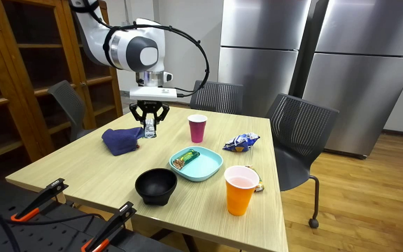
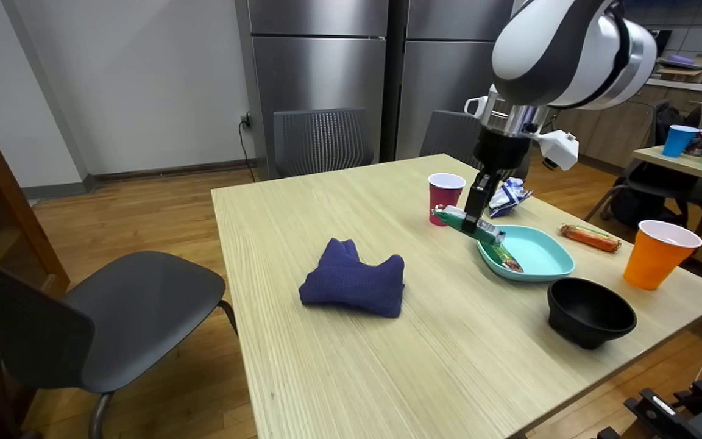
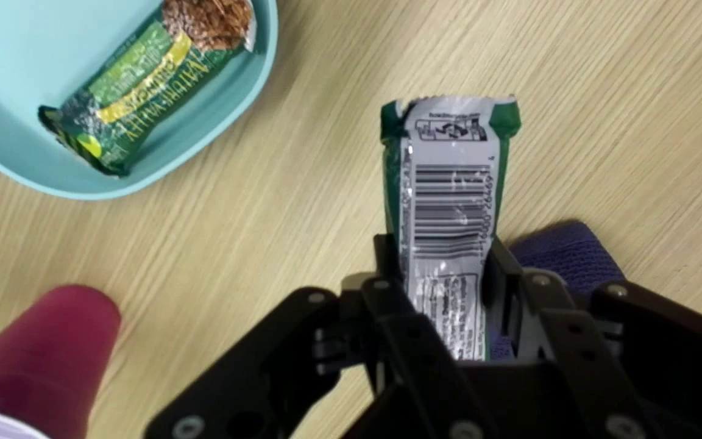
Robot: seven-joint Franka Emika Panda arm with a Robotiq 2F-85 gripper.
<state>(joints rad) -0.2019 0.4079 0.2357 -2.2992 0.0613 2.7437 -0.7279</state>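
Fingers [image 3: 505, 273] clasp a wrapped bar [image 3: 450, 204] aloft between navy cloth [image 1: 120, 142] and magenta cup [image 1: 197, 131].

Pale wood-grain worktop [image 2: 448, 341]. Resting directly on it: cloth [image 2: 354, 283], plate [image 1: 204, 164], bowl [image 1: 156, 187], packet [image 1: 241, 142], bar [image 2: 590, 238], magenta cup [image 1: 197, 130], orange cup [image 1: 239, 196]. Both cups stand upright. The bar lies near the orange cup.

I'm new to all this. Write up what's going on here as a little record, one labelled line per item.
Pincer: closed on a green-wrapped bar
Bar's place: in the air above the table; barcode visible in the wrist view
Turquoise plate: a second wrapped bar lies in it, near one side
Cups: magenta cup and orange cup, both upright
Black bowl: near the table's edge
Dark blue cloth: bunched on the table
Packets: crumpled blue packet; long orange-toned packet near the orange cup
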